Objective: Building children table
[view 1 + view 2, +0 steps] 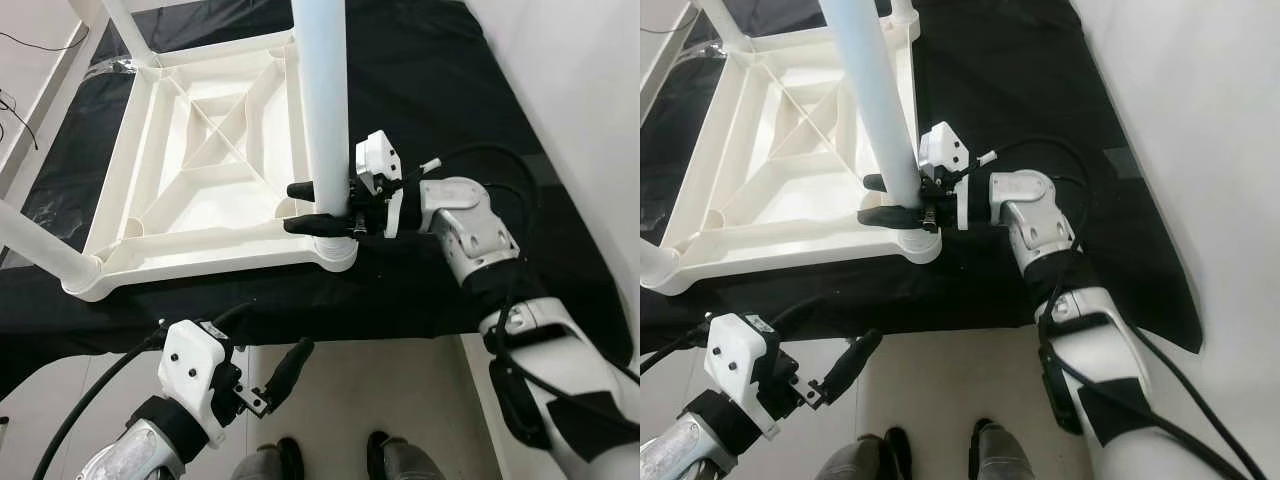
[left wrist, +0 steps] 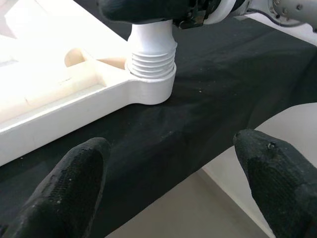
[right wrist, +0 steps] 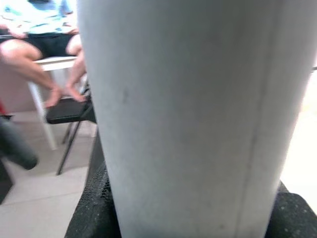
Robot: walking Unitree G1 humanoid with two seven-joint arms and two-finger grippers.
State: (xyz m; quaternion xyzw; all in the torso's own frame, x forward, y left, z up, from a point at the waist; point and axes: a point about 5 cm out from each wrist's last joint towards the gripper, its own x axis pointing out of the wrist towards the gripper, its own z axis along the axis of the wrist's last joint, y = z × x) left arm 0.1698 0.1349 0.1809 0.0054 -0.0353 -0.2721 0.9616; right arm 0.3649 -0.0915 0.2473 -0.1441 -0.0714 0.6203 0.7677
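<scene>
The white plastic table top (image 1: 200, 150) lies upside down on a black cloth. A thick white leg (image 1: 322, 100) stands upright in the near right corner socket (image 2: 151, 54), its ribbed end seated in the socket. My right gripper (image 1: 300, 208) is shut on this leg just above the socket, one black finger on each side. In the right wrist view the leg (image 3: 188, 114) is pressed against the fingers (image 3: 94, 208). My left gripper (image 2: 173, 198) hangs open below the bench's front edge, over the floor, holding nothing.
Two more legs rise from the far left corner (image 1: 125, 30) and the near left corner (image 1: 40, 250). The black cloth (image 1: 440, 60) covers a bench beside a white wall on the right. Dark shoes (image 1: 330, 460) stand on the pale floor. A seated person (image 3: 39, 44) is behind.
</scene>
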